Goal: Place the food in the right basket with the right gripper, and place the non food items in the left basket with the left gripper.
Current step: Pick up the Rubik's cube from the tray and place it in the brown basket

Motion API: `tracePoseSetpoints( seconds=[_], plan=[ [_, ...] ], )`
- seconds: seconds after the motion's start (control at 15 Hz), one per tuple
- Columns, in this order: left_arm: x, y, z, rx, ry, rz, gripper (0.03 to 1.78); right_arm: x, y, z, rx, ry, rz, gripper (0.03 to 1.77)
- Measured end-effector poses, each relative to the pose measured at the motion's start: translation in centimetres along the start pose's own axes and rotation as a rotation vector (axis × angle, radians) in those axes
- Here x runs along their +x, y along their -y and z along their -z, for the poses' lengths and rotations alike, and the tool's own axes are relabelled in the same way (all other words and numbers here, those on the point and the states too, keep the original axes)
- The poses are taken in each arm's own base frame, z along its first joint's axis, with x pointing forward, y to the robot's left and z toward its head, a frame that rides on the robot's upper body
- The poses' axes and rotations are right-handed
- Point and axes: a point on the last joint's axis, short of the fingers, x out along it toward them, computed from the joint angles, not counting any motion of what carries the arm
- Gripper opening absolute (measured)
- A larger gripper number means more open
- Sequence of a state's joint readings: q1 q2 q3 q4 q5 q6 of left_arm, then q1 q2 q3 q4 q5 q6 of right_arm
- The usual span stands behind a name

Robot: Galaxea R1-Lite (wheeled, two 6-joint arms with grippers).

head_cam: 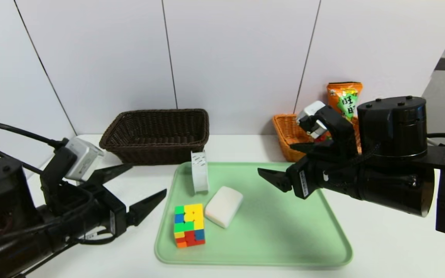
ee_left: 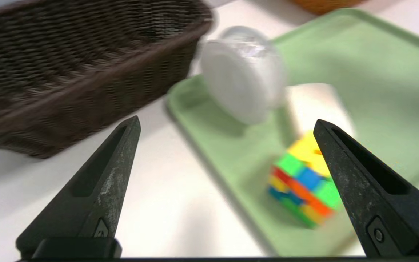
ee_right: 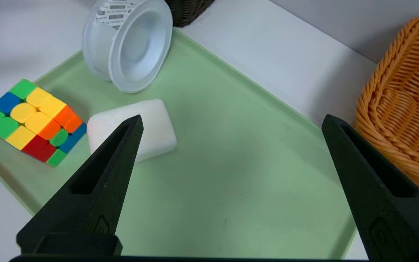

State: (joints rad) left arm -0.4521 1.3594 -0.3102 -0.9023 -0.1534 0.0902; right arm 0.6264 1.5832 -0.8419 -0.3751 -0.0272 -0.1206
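The multicoloured cube (head_cam: 189,225) (ee_left: 304,182) (ee_right: 31,120), the white tape roll (head_cam: 199,172) (ee_left: 242,72) (ee_right: 133,43) on its edge and the white soap-like block (head_cam: 224,205) (ee_right: 156,120) rest on the left part of the green tray (head_cam: 284,231). My left gripper (head_cam: 147,179) (ee_left: 227,122) is open and empty, low over the table just left of the tray, pointing toward the tray's back left corner. My right gripper (head_cam: 276,159) (ee_right: 231,120) hovers open and empty over the tray's bare right half. The orange snack bag (head_cam: 344,98) stands in the light orange basket (head_cam: 288,135) (ee_right: 406,91); a bit of red shows beside it.
The dark brown basket (head_cam: 157,133) (ee_left: 67,65) sits behind the tray's left corner, close to the tape roll. White table surrounds the tray; a panelled wall runs right behind both baskets.
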Motion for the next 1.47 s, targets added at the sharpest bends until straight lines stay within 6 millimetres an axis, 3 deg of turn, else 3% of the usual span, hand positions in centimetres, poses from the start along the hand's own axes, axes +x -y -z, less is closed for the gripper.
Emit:
tracePoseSetpoints(
  seconds=[0.2,0.73,1.47],
  plan=[
    [-1.1,1.9,0.0,-0.027,0.028,0.142,1.69,-0.8,0.5,0.6,0.008,-0.009,0.018,1.69],
    [-2.1,2.8,2.2,-0.008,0.099,0.272,1.69,-1.6,0.7,1.1,0.025,-0.013,0.025,1.69],
    [1.2,3.2,4.5,-0.011,0.068,0.293,1.69,-1.6,0.7,1.7,0.027,-0.037,0.025,1.69]
  ],
)
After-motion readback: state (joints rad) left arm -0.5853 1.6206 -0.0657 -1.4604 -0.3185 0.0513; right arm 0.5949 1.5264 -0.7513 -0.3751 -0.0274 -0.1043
